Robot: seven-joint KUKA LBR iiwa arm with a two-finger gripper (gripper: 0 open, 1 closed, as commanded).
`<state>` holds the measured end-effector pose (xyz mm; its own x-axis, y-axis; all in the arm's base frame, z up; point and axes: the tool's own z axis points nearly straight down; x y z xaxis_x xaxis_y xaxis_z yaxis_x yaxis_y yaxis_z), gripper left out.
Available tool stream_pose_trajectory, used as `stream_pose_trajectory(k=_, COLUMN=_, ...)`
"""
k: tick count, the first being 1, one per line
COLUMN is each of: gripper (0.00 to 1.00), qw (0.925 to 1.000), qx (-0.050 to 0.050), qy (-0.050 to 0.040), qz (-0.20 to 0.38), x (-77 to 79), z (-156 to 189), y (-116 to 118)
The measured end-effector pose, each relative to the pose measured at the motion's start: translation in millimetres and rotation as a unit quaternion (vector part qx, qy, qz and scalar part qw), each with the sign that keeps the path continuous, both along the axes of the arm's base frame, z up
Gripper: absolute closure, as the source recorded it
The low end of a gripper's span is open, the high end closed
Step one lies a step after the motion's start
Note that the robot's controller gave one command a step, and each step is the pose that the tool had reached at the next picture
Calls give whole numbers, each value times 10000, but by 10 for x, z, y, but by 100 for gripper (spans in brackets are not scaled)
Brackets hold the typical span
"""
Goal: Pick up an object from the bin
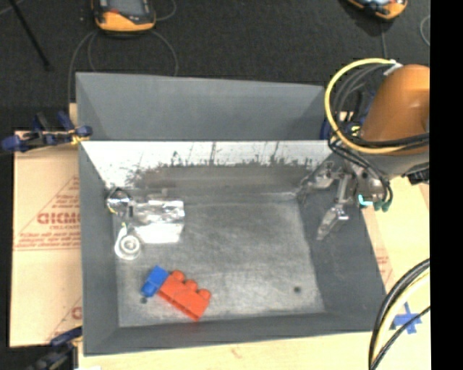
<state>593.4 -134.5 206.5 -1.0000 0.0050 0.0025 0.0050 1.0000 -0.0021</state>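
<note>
While the claw (318, 206) hung open and empty off to the right, the red block (184, 293) sat there totally unpicked.

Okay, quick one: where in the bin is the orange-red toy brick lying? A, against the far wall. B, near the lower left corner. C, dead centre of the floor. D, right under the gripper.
B: the orange-red brick lies near the bin's lower left corner, a blue piece beside it, well away from the gripper on the right.

Dark, matte floor (246, 36) spans the top, with two orange-and-black devices (124, 14) lying on it.
</note>
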Motion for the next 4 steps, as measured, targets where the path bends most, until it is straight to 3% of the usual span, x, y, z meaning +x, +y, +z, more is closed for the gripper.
stream_pose_trajectory(k=1, gripper=0, qw=9985, qx=26, qy=17, qz=-541, x=-384, z=-1251, y=837)
stream_pose_trajectory(k=2, gripper=0, qw=9977, qx=27, qy=-59, qz=-668, x=337, z=-991, y=1345)
stream_pose_trajectory(k=3, gripper=0, qw=9914, qx=31, qy=-71, qz=-1304, x=569, z=-310, y=1719)
stream_pose_trajectory(k=4, gripper=0, qw=9935, qx=17, qy=-44, qz=-1136, x=520, z=-345, y=2300)
